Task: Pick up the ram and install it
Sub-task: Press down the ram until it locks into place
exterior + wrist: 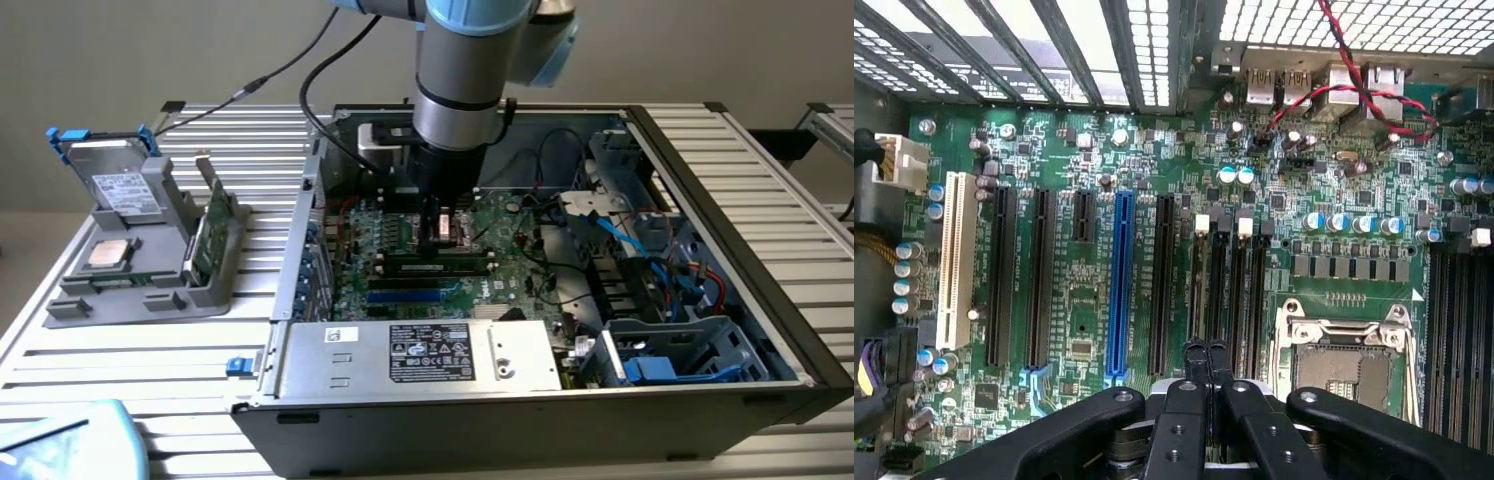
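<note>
Wrist view, lower centre: gripper [1206,352] pressed shut over motherboard [1084,290] memory slots [1229,290]; misalignment risks jamming ram [430,267].

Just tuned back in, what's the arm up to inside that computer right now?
The arm has its tool down inside the open computer case, shut and poised right over the motherboard by the black memory slots. Nothing is gripped between the fingers. A ram stick stands on edge in the grey holder outside the case, at the exterior view's left, next to a boxy drive and a silver processor chip.
</note>
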Robot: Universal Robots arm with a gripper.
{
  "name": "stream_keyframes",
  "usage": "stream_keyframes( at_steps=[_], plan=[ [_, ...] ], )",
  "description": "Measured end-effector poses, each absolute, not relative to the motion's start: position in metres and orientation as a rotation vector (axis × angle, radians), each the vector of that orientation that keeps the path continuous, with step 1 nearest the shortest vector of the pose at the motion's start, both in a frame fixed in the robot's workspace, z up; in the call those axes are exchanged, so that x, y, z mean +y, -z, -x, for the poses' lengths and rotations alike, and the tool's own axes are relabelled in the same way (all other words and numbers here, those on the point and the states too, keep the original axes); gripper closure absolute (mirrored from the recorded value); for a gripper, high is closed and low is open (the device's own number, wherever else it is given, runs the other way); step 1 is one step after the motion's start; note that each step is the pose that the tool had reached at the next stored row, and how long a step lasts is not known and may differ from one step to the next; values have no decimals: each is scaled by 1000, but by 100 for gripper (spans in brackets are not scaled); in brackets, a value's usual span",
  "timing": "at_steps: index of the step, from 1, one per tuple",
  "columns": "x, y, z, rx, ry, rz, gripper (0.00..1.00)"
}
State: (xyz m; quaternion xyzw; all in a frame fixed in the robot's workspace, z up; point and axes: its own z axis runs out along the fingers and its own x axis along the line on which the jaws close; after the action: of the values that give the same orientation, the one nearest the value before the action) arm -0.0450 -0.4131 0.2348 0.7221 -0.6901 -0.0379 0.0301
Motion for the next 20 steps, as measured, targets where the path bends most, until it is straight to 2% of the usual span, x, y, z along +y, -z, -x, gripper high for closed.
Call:
stream_keyframes(
  at_steps=[20],
  plan=[
    [-413, -228, 45, -2127, 117, -2226, 89]
  ],
)
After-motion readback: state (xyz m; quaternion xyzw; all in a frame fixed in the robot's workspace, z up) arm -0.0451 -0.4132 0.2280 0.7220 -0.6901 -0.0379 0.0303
